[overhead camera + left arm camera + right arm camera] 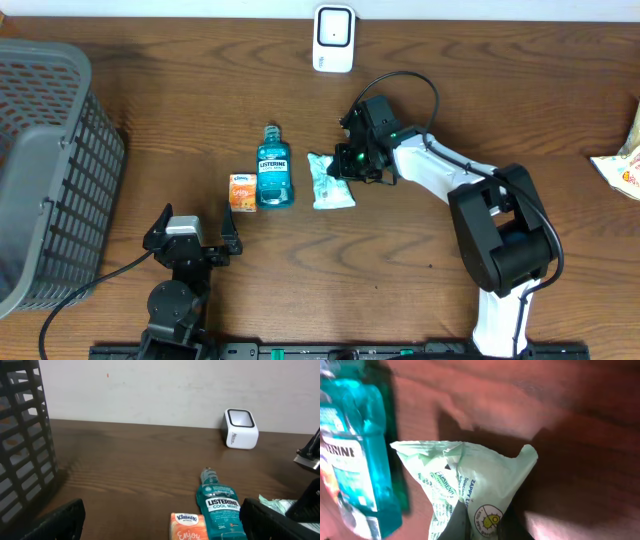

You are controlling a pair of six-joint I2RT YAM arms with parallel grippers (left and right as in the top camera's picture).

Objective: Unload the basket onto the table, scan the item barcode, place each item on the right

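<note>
A pale green wipes packet (pixel 328 185) lies on the brown table, right of a blue Listerine bottle (pixel 274 172) and a small orange Kleenex pack (pixel 241 192). My right gripper (pixel 345 165) is at the packet's right end. In the right wrist view, the right gripper (pixel 485 521) is shut on a pinched fold of the packet (pixel 480 475), with the bottle (pixel 355 460) at the left. The white scanner (pixel 333 38) stands at the far edge. My left gripper (pixel 195 232) rests open near the front, its view facing the bottle (pixel 217 507), the Kleenex pack (pixel 189 527) and the scanner (pixel 240 428).
A grey mesh basket (pixel 50 170) takes up the left side and shows in the left wrist view as a basket wall (pixel 20 445). A printed snack bag (pixel 622 165) pokes in at the right edge. The right arm's base (pixel 505 250) stands at the front right.
</note>
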